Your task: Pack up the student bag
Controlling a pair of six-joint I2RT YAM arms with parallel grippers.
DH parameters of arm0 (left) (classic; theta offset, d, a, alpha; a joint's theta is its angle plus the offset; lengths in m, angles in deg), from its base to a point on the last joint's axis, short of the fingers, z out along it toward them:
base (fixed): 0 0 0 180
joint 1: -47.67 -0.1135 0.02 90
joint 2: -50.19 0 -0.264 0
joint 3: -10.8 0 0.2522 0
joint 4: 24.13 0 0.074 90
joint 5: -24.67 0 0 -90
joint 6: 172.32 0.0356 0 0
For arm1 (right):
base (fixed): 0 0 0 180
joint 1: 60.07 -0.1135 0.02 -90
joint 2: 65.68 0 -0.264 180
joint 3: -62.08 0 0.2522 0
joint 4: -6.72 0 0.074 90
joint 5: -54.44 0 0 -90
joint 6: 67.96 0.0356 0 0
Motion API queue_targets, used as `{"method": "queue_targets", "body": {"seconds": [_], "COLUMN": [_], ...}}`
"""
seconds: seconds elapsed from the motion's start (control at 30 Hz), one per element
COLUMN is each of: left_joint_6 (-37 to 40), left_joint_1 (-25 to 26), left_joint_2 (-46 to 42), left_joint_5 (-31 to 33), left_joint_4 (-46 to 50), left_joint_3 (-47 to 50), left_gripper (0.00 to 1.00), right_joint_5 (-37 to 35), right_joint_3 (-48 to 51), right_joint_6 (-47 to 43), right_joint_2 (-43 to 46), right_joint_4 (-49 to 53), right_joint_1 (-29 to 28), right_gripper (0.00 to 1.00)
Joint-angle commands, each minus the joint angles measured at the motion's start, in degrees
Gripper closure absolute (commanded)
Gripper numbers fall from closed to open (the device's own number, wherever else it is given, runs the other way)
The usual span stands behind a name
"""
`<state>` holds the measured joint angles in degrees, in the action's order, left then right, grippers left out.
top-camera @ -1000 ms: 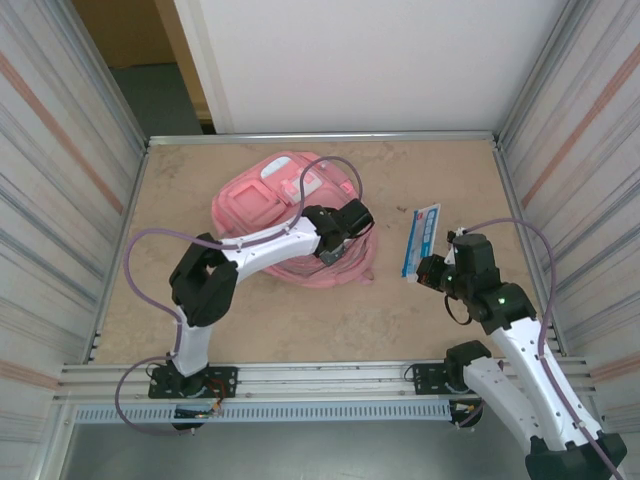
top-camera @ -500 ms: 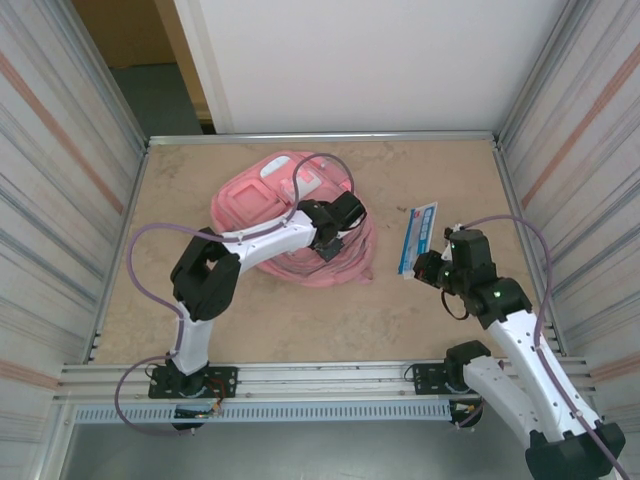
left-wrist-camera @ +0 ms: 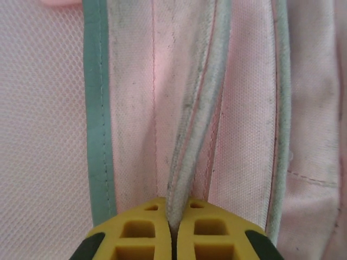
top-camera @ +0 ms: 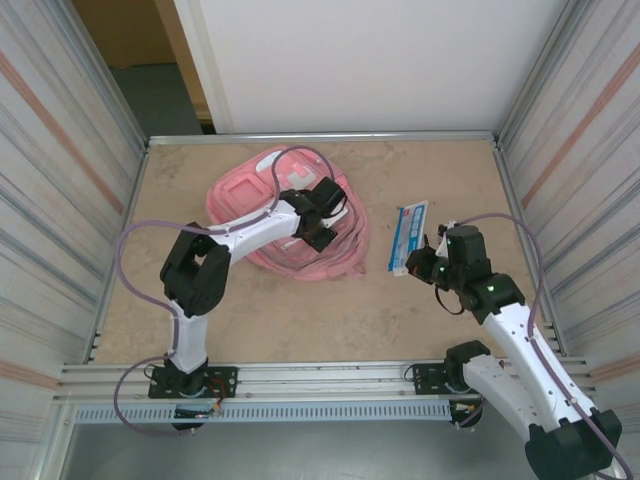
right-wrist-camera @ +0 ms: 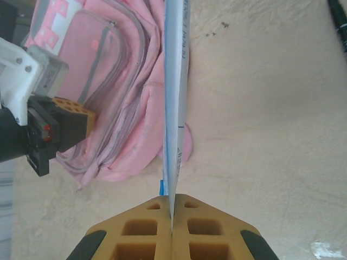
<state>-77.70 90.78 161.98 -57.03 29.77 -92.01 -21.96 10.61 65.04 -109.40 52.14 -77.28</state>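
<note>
The student bag [top-camera: 275, 205] lies flat on the table, left of centre; it is pink, with grey-white zip lines. My left gripper [top-camera: 318, 222] rests on the bag's right side. In the left wrist view its yellow fingers [left-wrist-camera: 135, 233] are shut on a raised grey zip edge of the bag [left-wrist-camera: 195, 108]. My right gripper [top-camera: 427, 268] is to the right of the bag, shut on the near end of a thin blue-and-white flat packet [top-camera: 409, 238]. In the right wrist view the packet [right-wrist-camera: 174, 97] stands edge-on above the gripper [right-wrist-camera: 172, 203], with the bag [right-wrist-camera: 119, 108] beyond it on the left.
Corrugated walls close in the left and right sides, and a metal rail [top-camera: 320, 375] runs along the near edge. A black pen [right-wrist-camera: 337, 21] lies on the table at the top right of the right wrist view. Bare tabletop [top-camera: 300, 320] lies in front of the bag.
My left gripper has closed on the bag's zip edge and moved back and left, and the bag has shifted with it. My right gripper has carried the packet a little to the left.
</note>
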Motion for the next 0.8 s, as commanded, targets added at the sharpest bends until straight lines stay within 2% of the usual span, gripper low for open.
{"method": "queue_targets", "body": {"seconds": [0.0, 0.2, 0.33, 0.43, 0.6, 0.67, 0.77], "left_joint_6": [-0.9, -2.5, -4.6, -8.5, -16.8, -18.5, -20.3], "left_joint_1": [0.5, -0.2, -1.1, -1.2, -2.4, -2.8, -3.1], "left_joint_2": [-9.4, -17.0, -19.7, -21.3, -23.4, -23.9, -24.2], "left_joint_5": [-3.6, 0.5, -4.4, -7.8, -15.1, -17.6, -20.3], "left_joint_4": [-1.3, -2.4, -3.5, -4.6, -8.6, -10.1, -12.3], "left_joint_3": [-0.1, -2.2, -3.4, -2.9, 0.8, 2.1, 3.8], "left_gripper": [1.00, 1.00, 1.00, 1.00, 1.00, 1.00, 1.00], "right_joint_5": [8.9, 22.7, 25.8, 27.0, 16.6, 11.1, 3.9], "right_joint_3": [0.5, 1.9, 1.8, 1.9, 0.0, -0.9, 0.2], "right_joint_6": [-2.1, -1.4, 1.1, 4.9, 14.6, 20.0, 29.0], "right_joint_2": [-1.7, -6.2, -10.8, -16.8, -25.7, -28.8, -31.5], "right_joint_4": [-4.4, -11.2, -15.2, -23.6, -31.8, -32.4, -39.1], "right_joint_1": [0.4, -0.8, -2.4, -4.5, -6.7, -7.2, -10.2], "right_gripper": [0.98, 0.99, 0.99, 0.99, 1.00, 1.00, 1.00]}}
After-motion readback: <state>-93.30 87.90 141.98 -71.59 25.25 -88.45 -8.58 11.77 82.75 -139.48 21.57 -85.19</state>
